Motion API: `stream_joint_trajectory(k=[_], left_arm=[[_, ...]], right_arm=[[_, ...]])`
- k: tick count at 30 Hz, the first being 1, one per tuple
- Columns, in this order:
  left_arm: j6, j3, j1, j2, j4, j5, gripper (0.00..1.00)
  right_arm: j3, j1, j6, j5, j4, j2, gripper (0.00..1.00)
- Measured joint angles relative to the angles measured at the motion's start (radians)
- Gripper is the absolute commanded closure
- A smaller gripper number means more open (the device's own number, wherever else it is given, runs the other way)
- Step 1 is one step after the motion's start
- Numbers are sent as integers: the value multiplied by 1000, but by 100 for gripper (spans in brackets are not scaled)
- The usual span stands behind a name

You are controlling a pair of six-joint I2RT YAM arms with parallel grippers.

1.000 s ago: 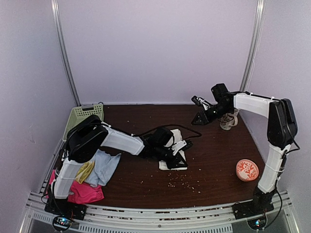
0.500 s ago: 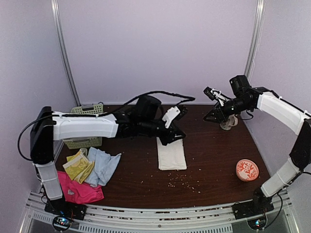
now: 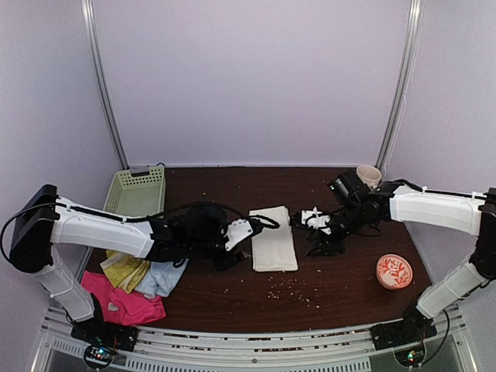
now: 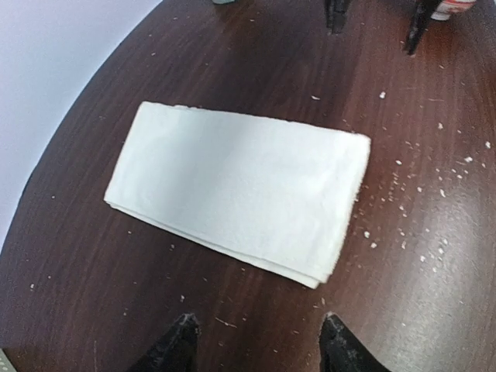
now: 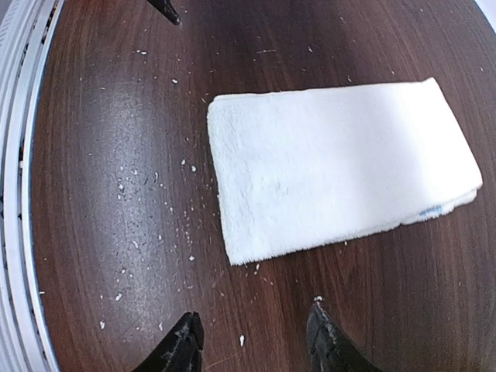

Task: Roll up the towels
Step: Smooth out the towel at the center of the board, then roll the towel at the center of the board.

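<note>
A cream-white towel (image 3: 273, 248) lies folded flat in a long rectangle at the table's middle, also seen in the left wrist view (image 4: 240, 190) and the right wrist view (image 5: 341, 163). My left gripper (image 3: 235, 249) hovers low just left of it, open and empty (image 4: 258, 325), a short gap from the towel's long edge. My right gripper (image 3: 319, 236) is low on the towel's right side, open and empty (image 5: 254, 314), near its front corner. A pale blue towel (image 3: 164, 275), a yellow-green one (image 3: 128, 271) and a hot-pink one (image 3: 128, 306) lie heaped at front left.
A pale green slotted basket (image 3: 136, 194) stands at the back left. A cream cup (image 3: 370, 176) sits at the back right, behind the right arm. An orange patterned round dish (image 3: 394, 271) lies at the front right. Pale crumbs are scattered over the dark wood.
My left gripper lifted off the white towel, opened, and pulled back to its left side. My right arm came down from beside the cup to the towel's right side.
</note>
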Motion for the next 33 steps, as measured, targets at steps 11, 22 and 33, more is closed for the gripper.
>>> stream_joint_trajectory(k=[11,22,33], left_arm=[[-53,-100,-13,-68,-56,134,42],[-90,-118,-13,-72,-57,147,46],[31,-123,-103,-43,58,157,42]], right_arm=[[23,210,-34,204,129,282,50],[89,214,-26,261,186,382,81],[213,190,-42,101,-21,437,100]])
